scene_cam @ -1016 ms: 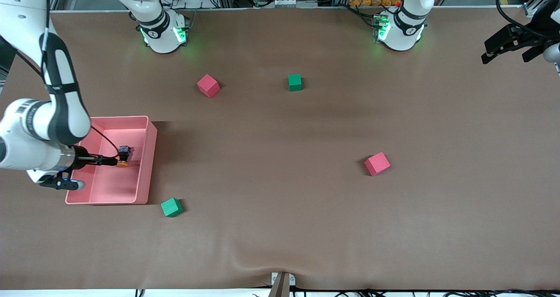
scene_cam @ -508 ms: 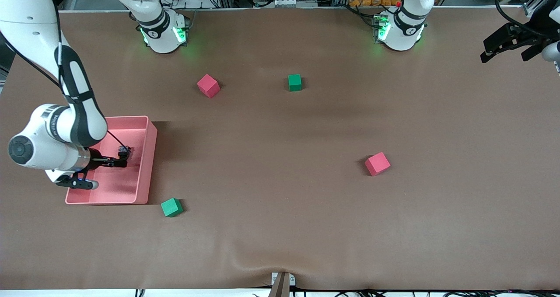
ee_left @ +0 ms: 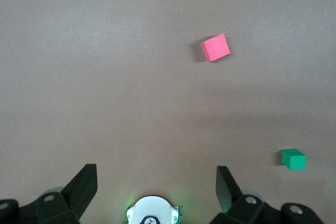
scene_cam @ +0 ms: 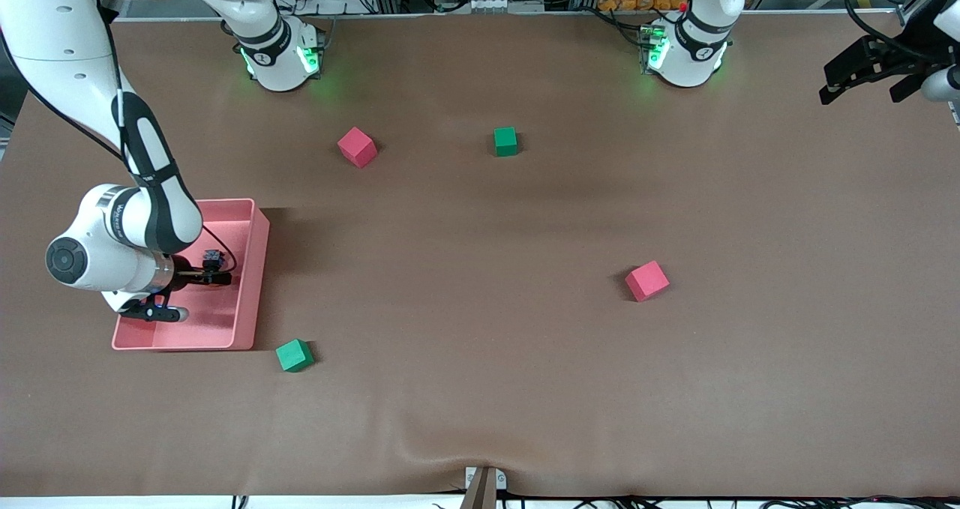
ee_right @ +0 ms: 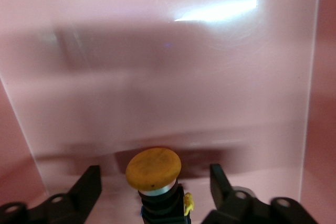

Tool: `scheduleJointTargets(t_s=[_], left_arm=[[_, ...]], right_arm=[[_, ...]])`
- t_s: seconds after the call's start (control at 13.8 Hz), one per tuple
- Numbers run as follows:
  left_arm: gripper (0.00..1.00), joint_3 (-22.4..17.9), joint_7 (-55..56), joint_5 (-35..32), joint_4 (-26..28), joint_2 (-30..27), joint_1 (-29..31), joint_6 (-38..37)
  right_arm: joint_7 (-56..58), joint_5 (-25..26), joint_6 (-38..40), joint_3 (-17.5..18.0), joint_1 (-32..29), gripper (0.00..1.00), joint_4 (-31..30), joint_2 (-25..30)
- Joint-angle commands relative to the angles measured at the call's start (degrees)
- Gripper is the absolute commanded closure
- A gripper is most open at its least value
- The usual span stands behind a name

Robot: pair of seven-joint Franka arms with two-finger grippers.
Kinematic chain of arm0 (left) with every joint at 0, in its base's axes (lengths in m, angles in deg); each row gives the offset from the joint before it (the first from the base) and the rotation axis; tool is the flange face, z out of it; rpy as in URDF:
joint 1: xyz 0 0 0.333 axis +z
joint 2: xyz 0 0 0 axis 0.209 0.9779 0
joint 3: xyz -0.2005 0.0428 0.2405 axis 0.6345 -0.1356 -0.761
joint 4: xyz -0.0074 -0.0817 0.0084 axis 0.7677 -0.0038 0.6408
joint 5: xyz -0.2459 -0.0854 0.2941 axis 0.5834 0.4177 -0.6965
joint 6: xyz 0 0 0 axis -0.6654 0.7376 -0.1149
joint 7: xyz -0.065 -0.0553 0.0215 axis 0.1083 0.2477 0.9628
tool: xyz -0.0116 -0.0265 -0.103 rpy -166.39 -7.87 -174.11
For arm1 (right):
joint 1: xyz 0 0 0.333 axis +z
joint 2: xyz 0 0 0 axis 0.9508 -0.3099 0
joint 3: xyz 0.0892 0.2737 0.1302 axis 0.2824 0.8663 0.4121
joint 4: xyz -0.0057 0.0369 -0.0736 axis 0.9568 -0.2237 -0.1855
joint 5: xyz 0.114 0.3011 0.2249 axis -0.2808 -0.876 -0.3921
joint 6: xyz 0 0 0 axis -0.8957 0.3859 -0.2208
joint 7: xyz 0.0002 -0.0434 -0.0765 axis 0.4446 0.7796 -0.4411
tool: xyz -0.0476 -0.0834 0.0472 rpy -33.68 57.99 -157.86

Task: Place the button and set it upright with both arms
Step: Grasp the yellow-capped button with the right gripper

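- Reaching into the pink bin point(scene_cam: 259, 269), the right gripper point(ee_right: 155, 192) has its fingers spread either side of the button point(ee_right: 154, 169), clear of it; the orange cap points sideways.
- Left gripper point(ee_left: 155, 184) waits wide open, empty, over the table point(scene_cam: 525, 344) at its own end.

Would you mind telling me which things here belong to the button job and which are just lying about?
In the job:
button, between the open fingers of the right gripper
pink bin holding it
left gripper, open, waiting at the left arm's end

Lying about:
two red cubes
two green cubes
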Motion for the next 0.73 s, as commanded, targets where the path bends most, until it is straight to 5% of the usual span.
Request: scheduleJointTargets(t_s=[0.0,0.07,0.29,0.65], left_arm=[[0.0,0.87,0.22,-0.75,-0.25,-0.75,0.32,-1.44],[0.0,0.96,0.22,-0.75,-0.25,-0.75,0.32,-1.53],[0.0,0.96,0.22,-0.75,-0.16,-0.66,0.23,-1.53],[0.0,1.05,0.22,-0.75,-0.25,-0.49,0.14,-1.44]], right_arm=[[2.53,-1.39,-1.3,0.02,-0.18,0.81,-0.56,0.07],[2.53,-1.39,-0.95,0.02,-0.09,0.99,-0.39,0.07],[2.45,-1.3,2.99,-0.15,-0.09,1.0,2.76,0.68],[-0.8,-1.48,27.31,-0.07,1.31,1.0,20.75,0.77]])
